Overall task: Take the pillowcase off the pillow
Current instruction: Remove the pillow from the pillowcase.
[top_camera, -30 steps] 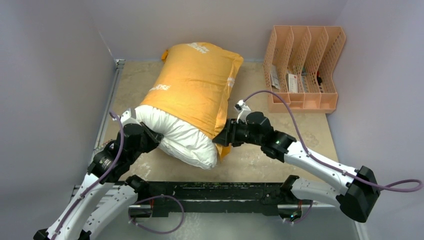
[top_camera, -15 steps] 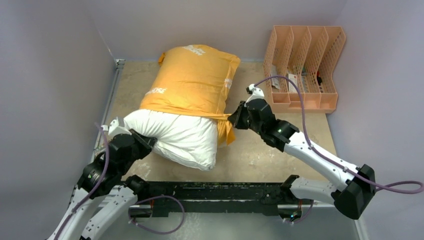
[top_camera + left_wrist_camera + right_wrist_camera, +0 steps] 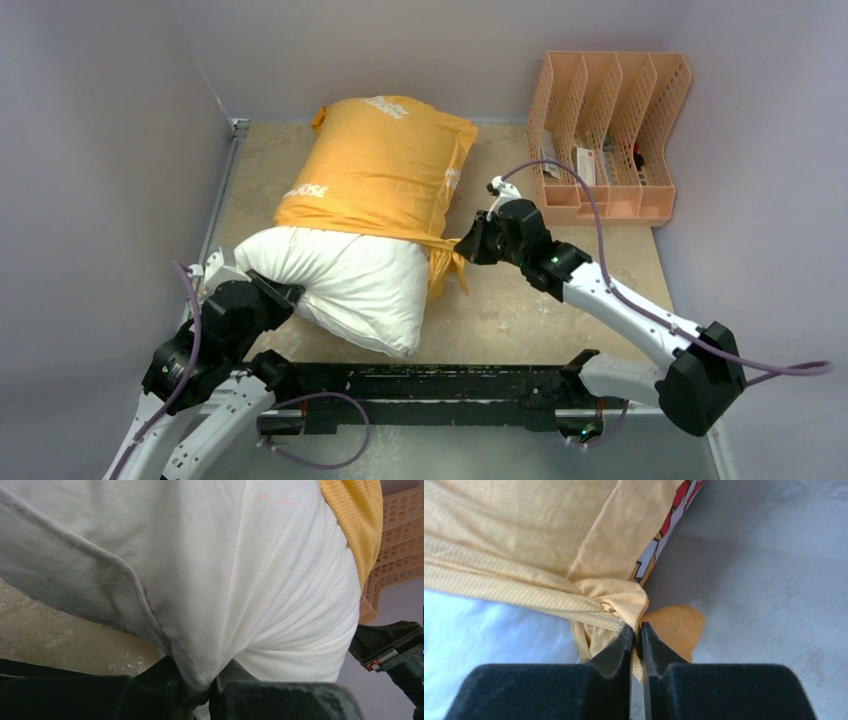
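Note:
The orange-yellow pillowcase [image 3: 375, 165] covers the far half of the white pillow [image 3: 345, 285], whose near end bulges out bare. My left gripper [image 3: 278, 295] is shut on the pillow's near-left corner [image 3: 195, 677], white fabric pinched between the black fingers. My right gripper [image 3: 462, 245] is shut on the bunched hem of the pillowcase [image 3: 621, 605] at its near-right corner, and the fabric stretches taut from that pinch. A strip of red, white and black print [image 3: 664, 535] shows along the cover's edge.
A peach desk organiser [image 3: 605, 135] with several slots stands at the back right, close behind the right arm. Grey walls close in on both sides. The black arm rail [image 3: 430, 385] runs along the near edge.
My right gripper closed on the pillowcase hem and moved away from me. My left arm drew the pillow corner back toward the near left, so more white pillow is bare.

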Controlling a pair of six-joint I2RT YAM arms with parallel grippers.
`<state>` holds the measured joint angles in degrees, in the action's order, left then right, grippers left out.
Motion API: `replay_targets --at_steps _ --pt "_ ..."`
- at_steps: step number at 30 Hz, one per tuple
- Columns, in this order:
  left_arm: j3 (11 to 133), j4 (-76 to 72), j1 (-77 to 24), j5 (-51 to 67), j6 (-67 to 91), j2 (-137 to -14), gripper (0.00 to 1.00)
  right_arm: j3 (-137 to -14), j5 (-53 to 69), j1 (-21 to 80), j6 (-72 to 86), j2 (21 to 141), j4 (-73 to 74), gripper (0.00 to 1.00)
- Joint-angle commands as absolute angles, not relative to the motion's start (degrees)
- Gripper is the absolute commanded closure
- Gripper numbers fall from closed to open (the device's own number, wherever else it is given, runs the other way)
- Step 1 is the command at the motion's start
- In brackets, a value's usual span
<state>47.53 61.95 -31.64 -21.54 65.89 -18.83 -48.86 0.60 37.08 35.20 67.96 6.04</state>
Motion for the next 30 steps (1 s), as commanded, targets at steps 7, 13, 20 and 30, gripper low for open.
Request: replay_targets --at_steps 7,13,20,30 --pt "52.93 58.89 -31.28 -26.18 61.93 -24.06 1.00 -57.48 -6.65 34.68 27.61 61.15 16.95 0.25" --pt "55.22 65.41 -31.28 -28.59 63.70 -23.80 1.00 -71.30 -6.26 29.48 33.52 78.01 15.04 0.01" --pt "57.41 66.85 -31.29 -27.63 62.07 -24.50 1.00 -89.19 11.02 23.82 39.27 103.31 11.02 0.01" --pt "55.44 64.25 -31.29 -25.93 61.31 -24.25 1.00 -81.47 16.89 23.85 40.09 109.34 0.91 0.81"
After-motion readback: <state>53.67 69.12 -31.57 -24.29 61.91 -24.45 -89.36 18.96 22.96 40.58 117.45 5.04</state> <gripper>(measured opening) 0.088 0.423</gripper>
